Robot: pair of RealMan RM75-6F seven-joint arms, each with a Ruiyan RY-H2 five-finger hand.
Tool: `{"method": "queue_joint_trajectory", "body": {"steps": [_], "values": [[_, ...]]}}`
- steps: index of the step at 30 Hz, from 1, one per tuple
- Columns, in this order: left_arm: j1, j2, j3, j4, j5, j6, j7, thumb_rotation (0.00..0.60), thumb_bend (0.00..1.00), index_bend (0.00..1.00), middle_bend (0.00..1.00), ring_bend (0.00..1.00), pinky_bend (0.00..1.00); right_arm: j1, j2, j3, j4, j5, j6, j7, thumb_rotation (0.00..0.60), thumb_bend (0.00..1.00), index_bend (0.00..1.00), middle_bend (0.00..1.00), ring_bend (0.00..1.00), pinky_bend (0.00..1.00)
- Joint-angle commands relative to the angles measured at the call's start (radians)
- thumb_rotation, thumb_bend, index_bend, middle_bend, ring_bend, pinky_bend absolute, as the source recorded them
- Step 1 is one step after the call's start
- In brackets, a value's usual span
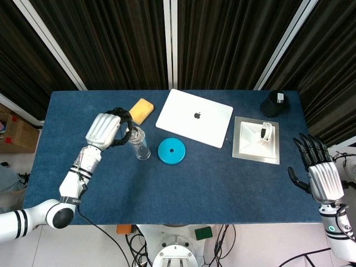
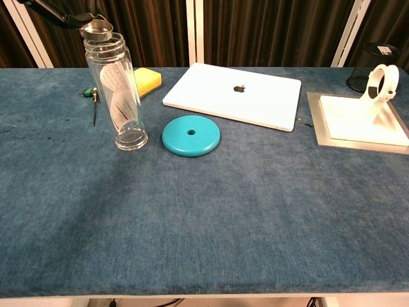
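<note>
Surface (image 1: 183, 183): blue felt-covered; everything stands in its far half, the near half carries only the shadow of the arm.
Laptop (image 1: 194, 117): white, lid down, at about 12 o'clock from the surface's middle.
Stand on a plate (image 1: 257, 140): white, with a ring on top, off at 3 o'clock; a black mesh cup (image 1: 274, 103) sits beyond it.
Blue disc (image 1: 171, 151): flat, with a hole in the middle, just beside the bottle at its 3 o'clock.
Yellow sponge (image 1: 141, 110): at 12 o'clock of the bottle, with a small screwdriver (image 2: 93, 105) lying at the bottle's 10 o'clock.
Clear bottle (image 2: 117, 91): upright, mouth open, a paper sheet curled inside.
Left robot hand (image 1: 105, 130): fingers curled around a small metal strainer ring (image 2: 96, 26), held right over the bottle's mouth and seemingly just touching the rim.
Right robot hand (image 1: 317, 169): fingers spread, holding nothing, off the surface's edge at 4 o'clock.
Step in hand: seating the ring in the bottle's mouth, I'd say.
Next move: centre the ring level over the neck and lower it gently, since the tall bottle could tip.
</note>
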Motion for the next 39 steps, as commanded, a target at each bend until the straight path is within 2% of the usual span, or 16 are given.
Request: {"method": "queue_joint_trajectory", "body": {"steps": [1,32,39], "values": [[-0.003,-0.004,0.004,0.004,0.000,0.000,-0.005,0.600,0.44,0.65,0.36,0.25,0.37,-0.001,0.000,0.000,0.001,0.001,0.000,0.002,0.600,0.38,0.00,0.00,0.00,0.01],[-0.019,-0.032,0.022,0.043,0.004,0.010,-0.053,0.600,0.43,0.65,0.37,0.25,0.37,-0.002,-0.002,-0.001,0.009,0.011,-0.010,0.009,0.600,0.38,0.00,0.00,0.00,0.01],[-0.018,-0.035,0.009,0.034,-0.009,0.006,-0.098,0.600,0.43,0.65,0.38,0.25,0.37,-0.004,0.000,-0.001,0.008,0.010,-0.005,0.010,0.600,0.38,0.00,0.00,0.00,0.01]]}}
